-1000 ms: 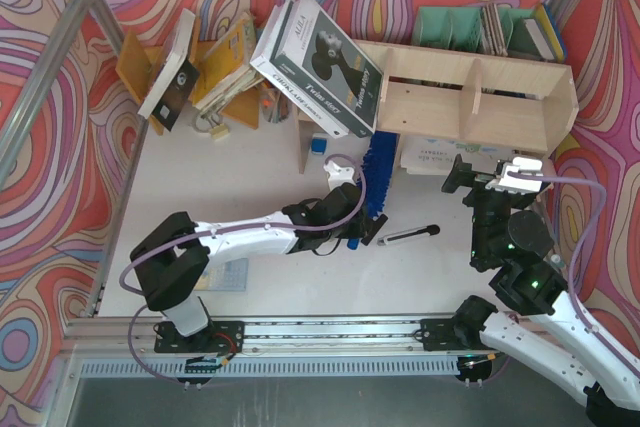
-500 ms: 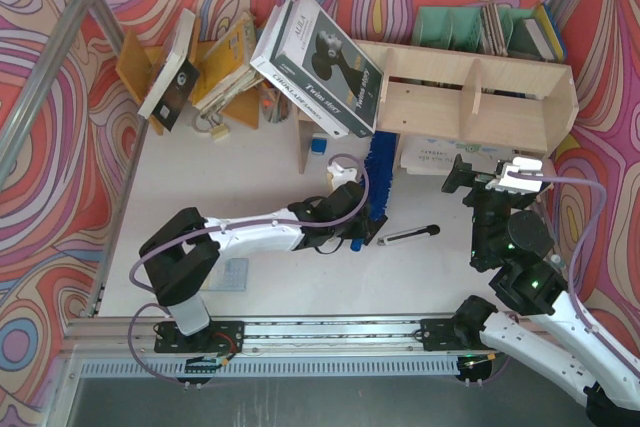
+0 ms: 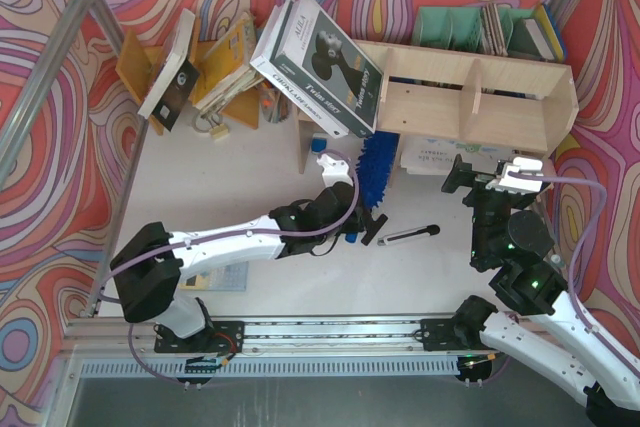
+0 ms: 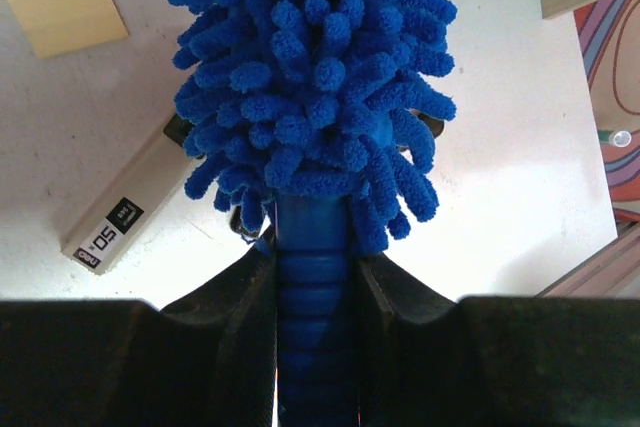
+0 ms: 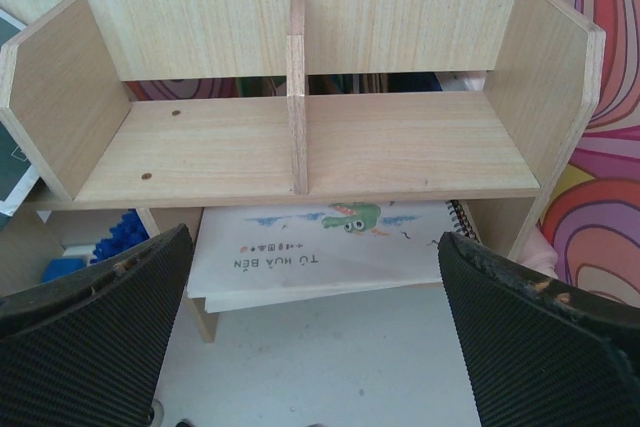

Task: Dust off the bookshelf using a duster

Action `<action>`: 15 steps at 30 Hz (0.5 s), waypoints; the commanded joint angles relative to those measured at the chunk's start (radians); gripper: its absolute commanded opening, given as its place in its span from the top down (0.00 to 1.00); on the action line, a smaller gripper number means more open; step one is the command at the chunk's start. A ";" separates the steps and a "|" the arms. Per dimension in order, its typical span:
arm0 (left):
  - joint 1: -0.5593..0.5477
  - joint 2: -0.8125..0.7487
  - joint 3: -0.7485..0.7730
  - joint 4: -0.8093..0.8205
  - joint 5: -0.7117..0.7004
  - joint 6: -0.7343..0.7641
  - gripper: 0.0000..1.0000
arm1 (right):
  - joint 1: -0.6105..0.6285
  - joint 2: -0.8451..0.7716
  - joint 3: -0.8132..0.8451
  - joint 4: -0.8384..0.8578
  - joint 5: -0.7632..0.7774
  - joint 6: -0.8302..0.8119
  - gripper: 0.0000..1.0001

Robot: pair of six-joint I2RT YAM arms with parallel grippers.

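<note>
The duster's fluffy blue head [image 3: 377, 171] points away from me toward the left end of the bookshelf [image 3: 480, 97], close under a leaning book. My left gripper [image 3: 360, 219] is shut on its ribbed blue handle [image 4: 312, 277], and the duster head [image 4: 310, 67] fills the left wrist view above the jaws. My right gripper [image 3: 480, 179] hovers open in front of the bookshelf [image 5: 300, 137], facing its two upper compartments. Nothing lies between the right gripper's [image 5: 312, 247] fingers.
A large black-and-white book [image 3: 320, 52] leans over the shelf's left end. An orange-brown rack of tilted books [image 3: 215, 67] stands at back left. A spiral notebook [image 5: 330, 237] lies under the shelf. A silver rod with black clip [image 3: 405, 235] lies mid-table. A white box [image 4: 120, 222] lies under the duster.
My left arm has lifted the duster a little. The right arm has not moved.
</note>
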 commanded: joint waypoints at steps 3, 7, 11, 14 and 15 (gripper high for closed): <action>-0.006 -0.007 0.002 0.074 -0.031 0.047 1.00 | -0.007 0.004 0.019 -0.007 -0.005 0.013 0.01; -0.005 0.055 0.034 0.045 0.014 0.038 1.00 | -0.007 0.003 0.021 -0.008 -0.003 0.013 0.01; 0.008 0.116 0.038 0.003 0.030 0.021 1.00 | -0.007 -0.008 0.019 -0.009 0.000 0.015 0.01; 0.017 0.142 0.039 -0.001 0.054 0.012 1.00 | -0.007 -0.011 0.018 -0.007 -0.003 0.015 0.01; 0.017 0.145 0.039 0.001 0.055 0.013 1.00 | -0.007 -0.011 0.018 -0.009 -0.002 0.014 0.01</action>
